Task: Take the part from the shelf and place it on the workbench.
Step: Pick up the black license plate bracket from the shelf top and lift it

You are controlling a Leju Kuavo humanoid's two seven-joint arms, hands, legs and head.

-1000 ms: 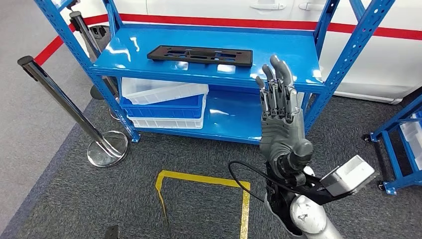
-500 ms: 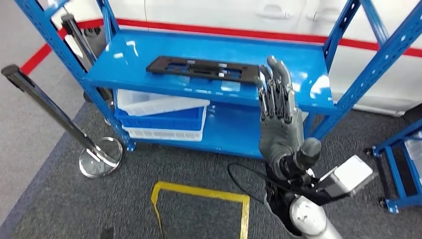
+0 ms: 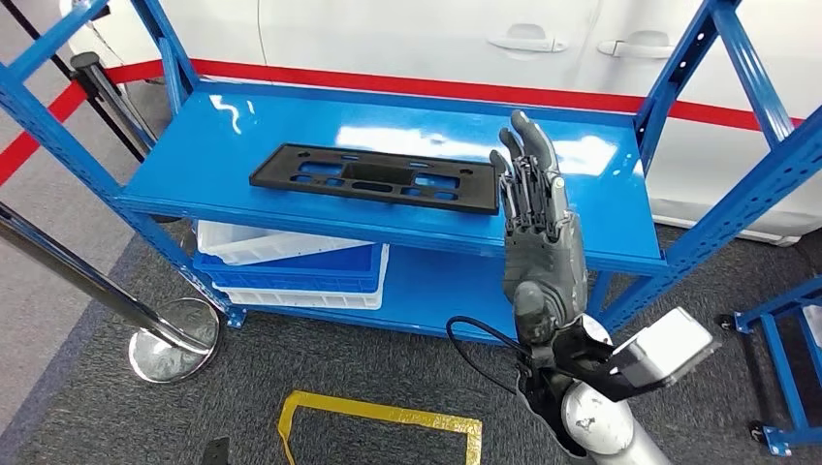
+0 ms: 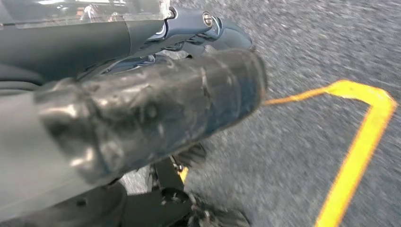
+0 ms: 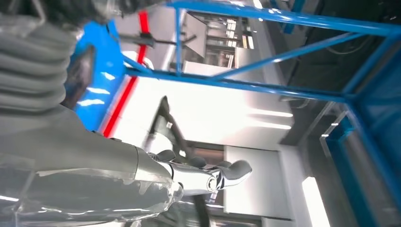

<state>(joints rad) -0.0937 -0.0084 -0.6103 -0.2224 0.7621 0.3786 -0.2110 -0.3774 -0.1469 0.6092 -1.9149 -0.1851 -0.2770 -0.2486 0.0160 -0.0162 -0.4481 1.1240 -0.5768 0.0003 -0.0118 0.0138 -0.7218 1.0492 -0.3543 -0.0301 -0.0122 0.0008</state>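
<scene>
Looks like a factory or workshop floor. Blue steel shelving (image 3: 620,254) holding plastic bins (image 3: 291,276), yellow floor tape (image 3: 388,415), a stanchion (image 3: 170,344), a white car (image 3: 465,44) behind.

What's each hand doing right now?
Right hand: open, fingers extended, holding nothing, near the black part.
Left hand: open, holding nothing, above the floor.

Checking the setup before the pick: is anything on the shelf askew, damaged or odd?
The top white bin on the lower shelf sits askew. The black part lies flat on the blue shelf, whole as far as shown. The right hand is raised beside it, holding nothing.
</scene>
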